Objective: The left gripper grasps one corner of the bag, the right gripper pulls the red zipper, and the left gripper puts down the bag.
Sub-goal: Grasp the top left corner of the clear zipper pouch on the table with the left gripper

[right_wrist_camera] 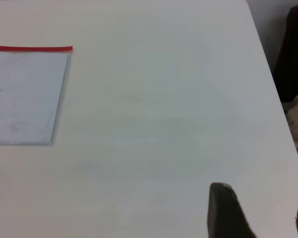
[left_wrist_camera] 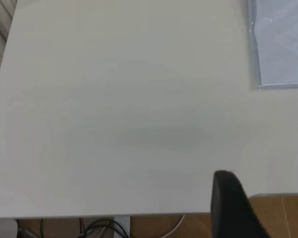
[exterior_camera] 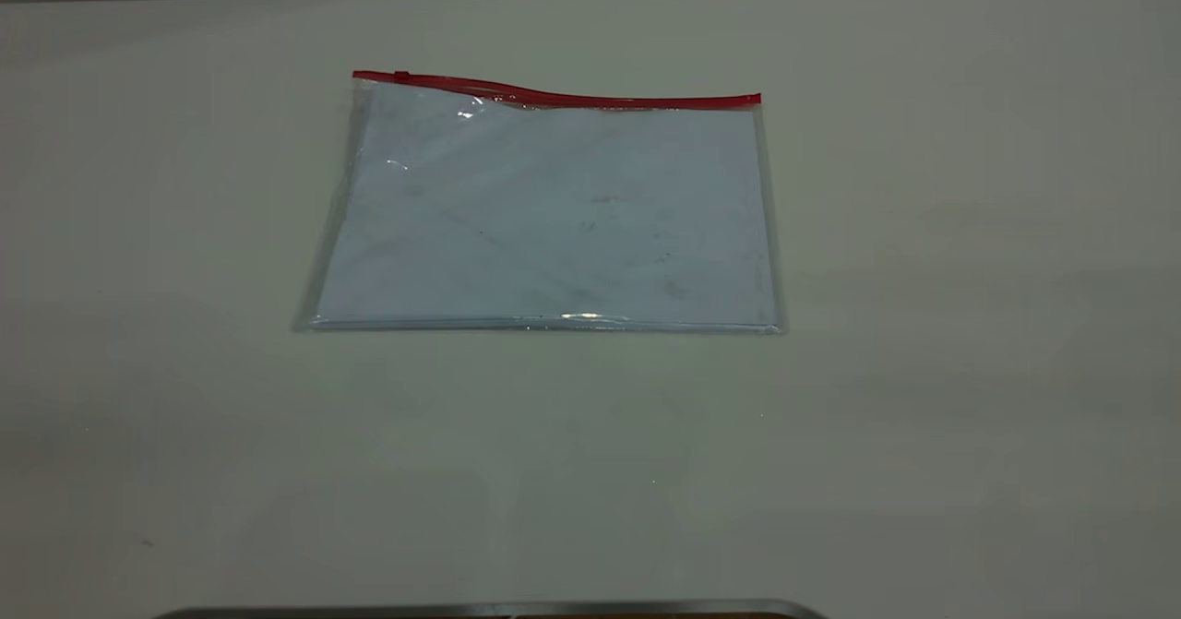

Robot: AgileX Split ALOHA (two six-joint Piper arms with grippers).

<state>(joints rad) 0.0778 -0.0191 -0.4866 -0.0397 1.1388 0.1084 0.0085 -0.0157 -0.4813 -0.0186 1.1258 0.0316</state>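
The bag lies flat on the white table, a clear pouch with a bluish-white sheet inside. The red zipper runs along its far long side, with the small slider tab near the left end. Neither gripper shows in the exterior view. In the left wrist view the left gripper hangs open over the table's near edge, well away from one bag corner. The right gripper is open too, with nothing between its fingers, far from the bag and its red zipper.
Below the table's edge the left wrist view shows wooden floor and cables. A dark object stands beyond the table's side edge in the right wrist view. A grey metal rim lines the exterior view's bottom.
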